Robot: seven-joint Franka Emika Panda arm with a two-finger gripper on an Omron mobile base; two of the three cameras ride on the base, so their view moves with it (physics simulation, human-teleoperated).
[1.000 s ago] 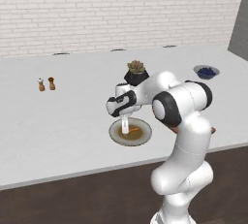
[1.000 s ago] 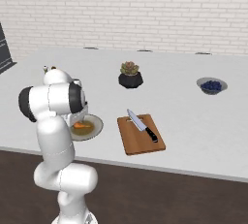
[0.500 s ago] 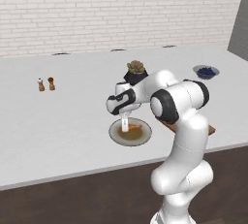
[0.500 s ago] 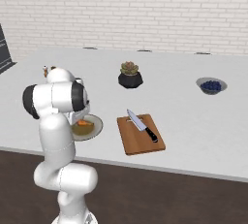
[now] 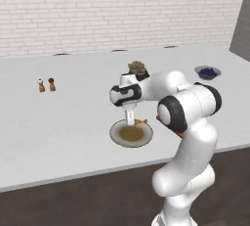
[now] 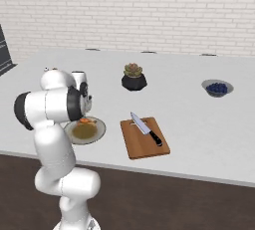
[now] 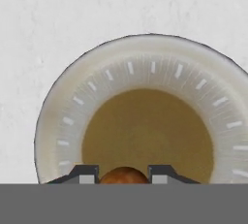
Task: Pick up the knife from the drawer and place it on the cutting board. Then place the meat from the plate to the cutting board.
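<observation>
End effector (image 7: 124, 172) low over plate (image 7: 63, 116), fingertips (image 7: 85, 174) either side of meat (image 7: 123, 175), apparently clenched on it; firm contact not confirmable. Meat (image 6: 85, 121) lifted off plate. Knife (image 6: 146, 129) already lying diagonally on cutting board (image 6: 137, 147). Risks: small rounded lump slipping from a shallow pinch during lift; drop onto desk (image 5: 58, 122) in transit; landing on the blade, given little bare board.
</observation>
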